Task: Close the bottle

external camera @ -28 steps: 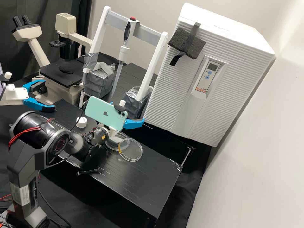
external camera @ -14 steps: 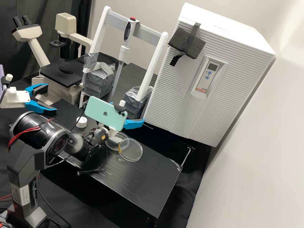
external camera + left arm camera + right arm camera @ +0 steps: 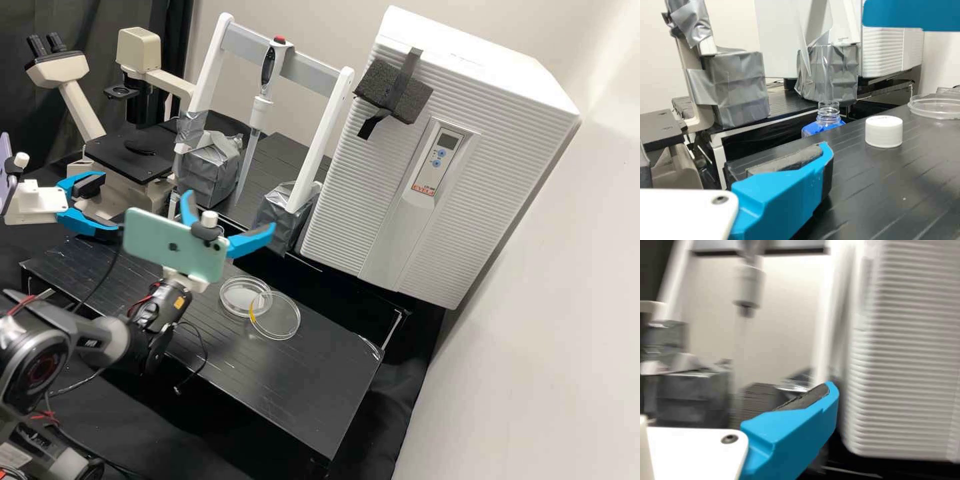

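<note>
At the worktop (image 3: 900,190), both our jaws gape empty; reaching for the cap (image 3: 883,131), we could topple the open bottle (image 3: 828,117).

Clear above bottle (image 3: 828,116); taped block (image 3: 832,67) behind it.

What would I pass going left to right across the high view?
Left gripper → phone → dishes → white cabinet.
</note>
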